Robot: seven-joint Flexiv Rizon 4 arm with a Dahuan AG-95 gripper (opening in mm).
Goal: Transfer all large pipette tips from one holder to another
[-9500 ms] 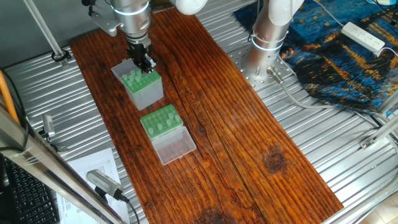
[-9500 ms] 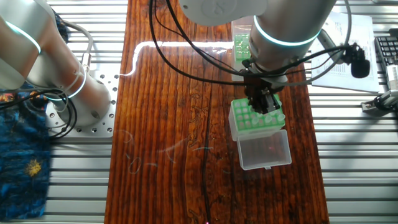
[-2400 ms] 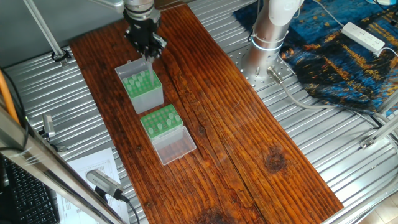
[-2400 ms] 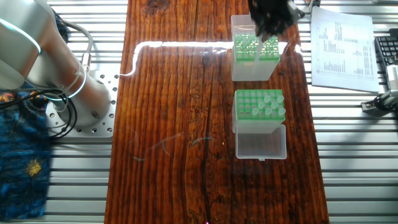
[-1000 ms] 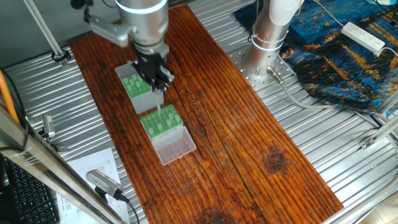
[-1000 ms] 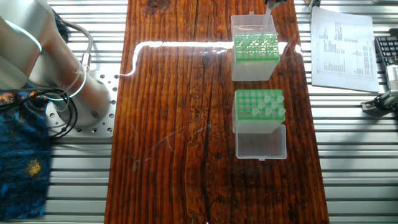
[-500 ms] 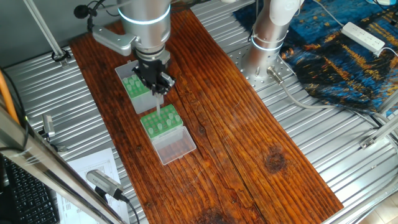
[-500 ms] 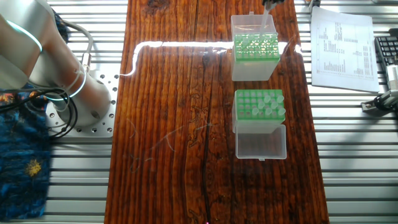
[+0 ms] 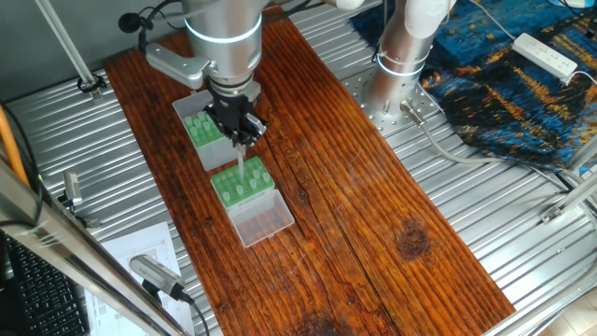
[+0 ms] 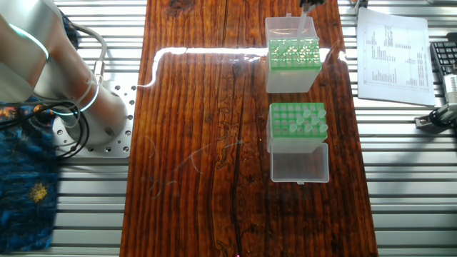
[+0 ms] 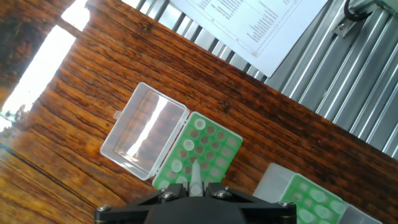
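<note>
The claw (image 9: 241,135) pinches a tip (image 9: 241,161) by its wide upper end over the rack (image 9: 242,180); it looks featherlight, thin-walled and slippery.

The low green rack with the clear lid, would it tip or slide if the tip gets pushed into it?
The low green rack looks squat and wide, so tipping seems unlikely. It is probably light plastic on smooth wood, so it may slide. Its open lid lies flat and probably steadies it. The pincer holds the tip above it.
</note>
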